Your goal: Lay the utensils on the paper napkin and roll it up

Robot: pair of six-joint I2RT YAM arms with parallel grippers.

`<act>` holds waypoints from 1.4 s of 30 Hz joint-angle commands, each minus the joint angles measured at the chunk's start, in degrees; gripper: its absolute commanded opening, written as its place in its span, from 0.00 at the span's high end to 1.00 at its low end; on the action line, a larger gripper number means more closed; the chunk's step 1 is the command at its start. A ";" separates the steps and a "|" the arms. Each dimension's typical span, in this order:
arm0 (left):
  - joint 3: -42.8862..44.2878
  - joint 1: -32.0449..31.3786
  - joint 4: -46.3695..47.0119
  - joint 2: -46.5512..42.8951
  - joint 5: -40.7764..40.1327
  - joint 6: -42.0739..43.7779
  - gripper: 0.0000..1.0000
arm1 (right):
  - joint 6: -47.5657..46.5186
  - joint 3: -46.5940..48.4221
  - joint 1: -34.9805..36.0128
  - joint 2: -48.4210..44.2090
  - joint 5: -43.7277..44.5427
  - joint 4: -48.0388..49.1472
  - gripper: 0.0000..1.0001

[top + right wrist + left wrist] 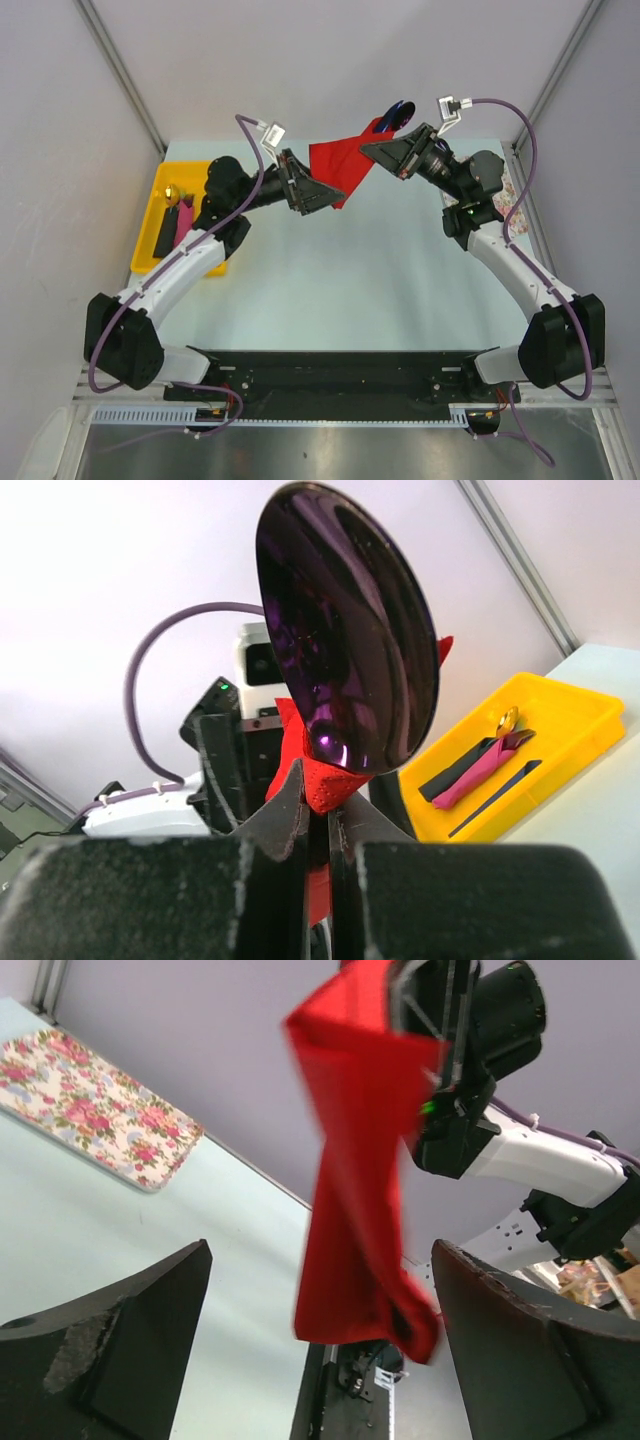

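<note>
R claw (318, 815) clamps napkin (355, 1190) w/ spoon (345, 630), bowl clear in R-wrist + top cams; L claw (320, 1255) apart.

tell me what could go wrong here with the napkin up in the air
1. The right gripper pinches the red napkin in mid-air with the purple spoon sticking out above; the spoon could slip free.
2. The open left gripper flanks the napkin's hanging tail; grabbing and pulling might tear the paper.

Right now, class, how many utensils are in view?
4. A purple spoon is pinched with the napkin in the right tool; three lie in the yellow tray: a gold spoon, a dark one in a pink napkin, a thin dark one. More may be hidden.
</note>
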 commanded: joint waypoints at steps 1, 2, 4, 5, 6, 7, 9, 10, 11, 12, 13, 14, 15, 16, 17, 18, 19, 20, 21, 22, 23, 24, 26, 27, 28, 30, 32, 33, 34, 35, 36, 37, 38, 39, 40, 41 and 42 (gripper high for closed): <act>1.37 -0.26 5.30 1.34 -0.42 -4.37 0.07 | 2.53 3.04 0.11 -0.25 1.07 6.32 1.00; 1.55 -0.26 5.67 1.69 -0.42 -4.73 0.15 | 2.88 2.95 -0.06 -0.25 0.90 6.67 1.00; 1.55 -0.17 7.07 1.69 0.02 -5.61 0.31 | 3.85 2.95 -0.24 -0.08 0.55 7.55 1.00; 1.46 -0.08 7.51 1.78 0.02 -5.96 0.43 | 3.85 3.04 -0.33 0.01 0.37 7.72 1.00; 1.46 -0.08 8.21 1.78 0.02 -6.14 0.48 | 4.20 3.04 -0.42 0.01 0.28 7.90 1.00; 1.46 -0.08 8.65 1.78 0.11 -6.49 0.57 | 4.29 3.04 -0.50 0.01 0.11 8.16 1.00; 1.46 -0.08 9.36 1.61 0.11 -6.67 0.68 | 4.47 3.04 -0.77 0.10 0.10 8.25 1.00; 1.37 -0.08 9.71 1.43 0.11 -6.67 0.84 | 4.56 3.04 -0.94 0.10 0.11 8.25 1.00; 1.29 -0.08 10.06 1.34 0.03 -6.67 0.94 | 4.64 3.04 -1.38 0.18 0.11 8.43 1.00; 1.02 -0.08 10.41 0.91 -0.06 -6.67 1.00 | 4.73 3.21 -1.64 0.36 0.11 8.52 1.00; 0.85 -0.08 10.33 0.73 -0.32 -6.32 1.00 | 4.91 3.39 -1.99 0.54 0.37 8.43 1.00; 0.85 -0.08 10.15 0.47 -0.50 -6.05 1.00 | 4.91 3.56 -2.69 0.71 0.54 8.52 1.00; 0.50 -0.08 10.15 -0.06 -0.68 -5.27 1.00 | 4.82 4.17 -2.96 1.06 0.55 8.52 1.00; 0.49 -0.08 9.89 -0.24 -1.03 -4.91 1.00 | 4.91 4.70 -3.31 1.33 0.55 8.43 1.00; 0.58 -0.17 9.80 -0.33 -1.64 -4.56 1.00 | 5.00 4.97 -3.40 1.59 0.37 8.34 0.90; 0.93 -0.17 9.97 -0.41 -1.65 -4.21 1.00 | 5.34 5.49 -3.49 2.11 -0.15 8.52 0.83; 1.20 -0.26 9.98 -0.24 -1.82 -3.86 1.00 | 5.70 5.67 -3.41 2.29 -0.51 8.78 0.77; 1.46 -0.34 10.06 -0.15 -2.17 -3.51 1.00 | 6.40 5.67 -3.23 2.38 -0.77 9.30 0.67; 1.90 -0.43 9.89 -0.06 -2.26 -2.98 1.00 | 6.49 5.67 -2.88 2.64 -1.21 9.48 0.61; 1.99 -0.52 9.89 0.11 -2.44 -2.89 1.00 | 6.49 5.50 -2.53 2.73 -1.39 9.57 0.56; 1.99 -0.61 10.32 0.37 -2.52 -2.89 1.00 | 6.14 5.41 -2.35 2.82 -1.48 9.57 0.51; 1.99 -0.52 10.33 0.46 -2.79 -2.89 1.00 | 5.88 5.32 -2.09 2.82 -1.56 9.49 0.50; 1.73 -0.61 10.59 0.46 -3.23 -2.98 1.00 | 5.35 5.23 -1.30 2.56 -1.48 8.53 0.48; 1.64 -0.61 10.68 0.29 -3.40 -2.98 1.00 | 4.74 5.06 -1.12 2.65 -1.56 8.34 0.48; 1.64 -0.70 10.77 0.20 -3.40 -2.98 1.00 | 4.47 4.88 -0.77 2.56 -1.56 8.08 0.47; 1.64 -0.70 11.29 0.11 -3.49 -2.97 1.00 | 4.03 4.53 -0.24 2.47 -1.65 7.55 0.47; 1.64 -0.78 11.82 0.29 -3.40 -3.15 1.00 | 3.59 4.44 0.28 2.73 -1.65 7.46 0.47; 1.64 -0.78 11.91 0.29 -3.49 -3.24 1.00 | 3.42 4.53 0.46 2.91 -1.74 7.29 0.48; 1.64 -0.87 11.91 0.38 -3.58 -3.24 1.00 | 2.81 4.62 0.72 3.08 -1.83 6.94 0.53; 1.72 -0.96 12.34 0.46 -3.67 -3.33 1.00 | 2.54 4.71 0.99 3.09 -2.00 6.76 0.56; 1.73 -0.96 12.35 0.46 -3.84 -3.41 1.00 | 2.19 4.71 1.08 3.17 -2.09 6.50 0.58; 1.81 -1.05 12.35 0.55 -4.02 -3.42 1.00 | 1.84 4.71 1.17 3.26 -2.00 5.63 0.62; 1.90 -1.05 12.35 0.55 -4.11 -3.42 1.00 | 1.66 4.88 1.25 3.26 -2.09 5.10 0.63; 1.99 -1.13 12.35 0.64 -4.02 -3.33 1.00 | 1.22 5.06 1.25 3.35 -2.27 4.74 0.64; 2.08 -1.14 12.26 0.81 -3.93 -3.24 1.00 | 0.87 5.14 1.25 3.26 -2.27 4.39 0.75; 2.25 -1.22 12.09 0.82 -3.84 -2.80 1.00 | 0.78 5.23 1.25 3.44 -2.27 4.39 0.83; 2.25 -1.22 11.82 0.90 -3.58 -2.54 1.00 | 0.78 5.32 1.17 3.52 -2.18 4.56 0.89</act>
